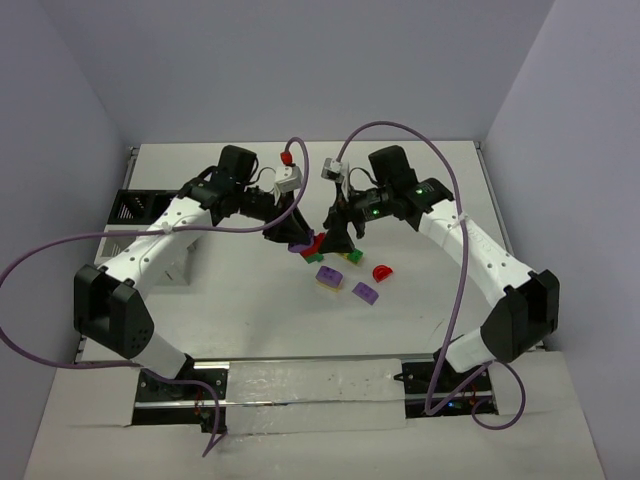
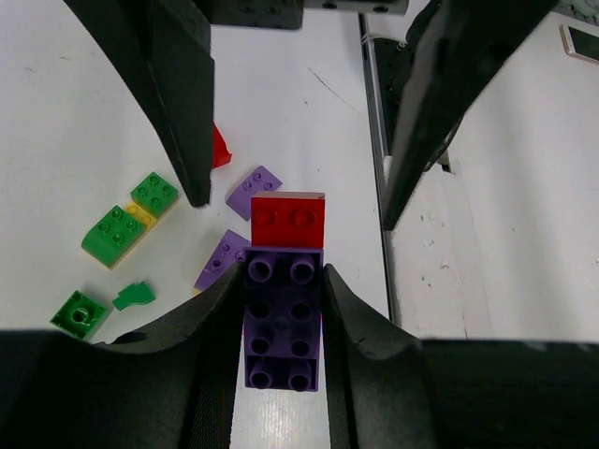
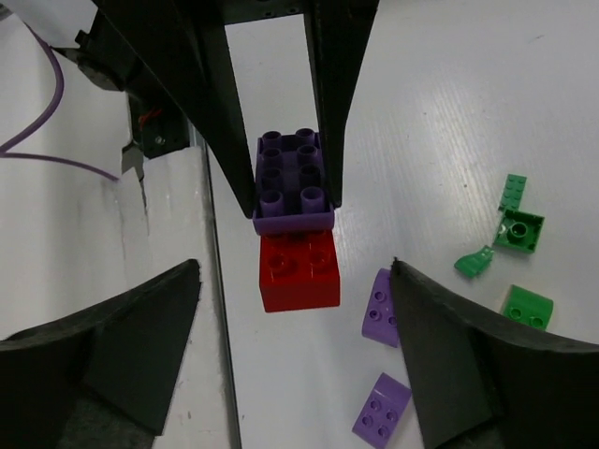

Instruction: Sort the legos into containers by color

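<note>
Your left gripper [image 2: 284, 281] clamps the purple brick [image 2: 281, 327]; close your spread right gripper [image 3: 292, 269] on the red brick [image 3: 299, 276] between its fingers to split them.

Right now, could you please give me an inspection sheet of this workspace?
Surface: white table, lightly scuffed.
Job's things: purple brick with a red brick joined at its end; loose purple bricks, green bricks and a red half-round on the table; dark slatted tray at the left edge, contents not visible.
Clutter: nothing seen.
Grippers: left gripper shut on the purple brick; right gripper open, fingers either side of the red brick, not touching.
Cables: purple cables loop from both arms.
Surroundings: plain pale walls.
</note>
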Controlling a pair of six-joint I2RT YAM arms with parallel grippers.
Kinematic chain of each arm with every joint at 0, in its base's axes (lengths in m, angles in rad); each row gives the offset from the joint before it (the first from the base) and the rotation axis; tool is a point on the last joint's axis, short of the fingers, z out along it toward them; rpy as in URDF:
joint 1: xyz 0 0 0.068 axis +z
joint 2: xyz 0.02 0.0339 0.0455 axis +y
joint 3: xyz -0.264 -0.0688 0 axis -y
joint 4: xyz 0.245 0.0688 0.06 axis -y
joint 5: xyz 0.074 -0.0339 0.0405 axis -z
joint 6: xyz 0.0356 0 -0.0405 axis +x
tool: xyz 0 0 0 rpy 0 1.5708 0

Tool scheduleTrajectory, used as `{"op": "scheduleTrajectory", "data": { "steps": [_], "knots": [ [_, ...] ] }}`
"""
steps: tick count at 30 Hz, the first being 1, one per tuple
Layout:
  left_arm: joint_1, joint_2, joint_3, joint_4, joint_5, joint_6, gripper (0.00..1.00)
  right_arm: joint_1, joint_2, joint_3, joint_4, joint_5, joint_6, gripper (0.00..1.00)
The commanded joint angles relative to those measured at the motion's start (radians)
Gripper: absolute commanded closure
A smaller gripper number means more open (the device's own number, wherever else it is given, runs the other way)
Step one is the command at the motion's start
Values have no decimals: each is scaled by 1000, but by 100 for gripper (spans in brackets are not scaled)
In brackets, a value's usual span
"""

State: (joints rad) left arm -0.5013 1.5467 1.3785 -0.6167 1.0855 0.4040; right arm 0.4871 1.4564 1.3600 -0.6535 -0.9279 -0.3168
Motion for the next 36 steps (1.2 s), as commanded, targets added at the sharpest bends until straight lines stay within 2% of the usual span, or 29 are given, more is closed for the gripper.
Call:
{"op": "scheduleTrajectory", "data": {
  "steps": [1, 6, 10, 13, 16, 17, 24, 31, 34, 36],
  "knots": [
    [0, -22, 20, 9, 66, 4, 100, 17, 23, 50, -24, -23, -31, 18],
    [1, -27, 16, 17, 76, -4, 100, 21, 39, 54, -28, -25, -43, 33],
    [1, -22, 17, 11, 83, 1, 100, 22, 42, 56, -35, -29, -50, 51],
    [2, -13, 18, 1, 86, 6, 100, 29, 42, 60, -34, -23, -44, 68],
    [6, -7, 17, -13, 80, 17, 100, 35, 47, 67, -48, -18, -46, 97],
    [12, -7, 16, -18, 79, 21, 100, 37, 45, 67, -52, -15, -42, 100],
    [96, -10, 59, -95, 81, 80, 100, 48, 49, 46, -100, 13, -84, 100],
    [202, 4, 221, -342, 86, 245, 100, 50, 77, 22, -120, 41, -110, 100],
    [258, -15, 231, -378, 59, 282, 100, 50, 82, 19, -120, 55, -110, 100],
    [321, -46, 208, -338, -2, 254, 100, 50, 76, 21, -103, 75, -90, 100]
  ]
}}
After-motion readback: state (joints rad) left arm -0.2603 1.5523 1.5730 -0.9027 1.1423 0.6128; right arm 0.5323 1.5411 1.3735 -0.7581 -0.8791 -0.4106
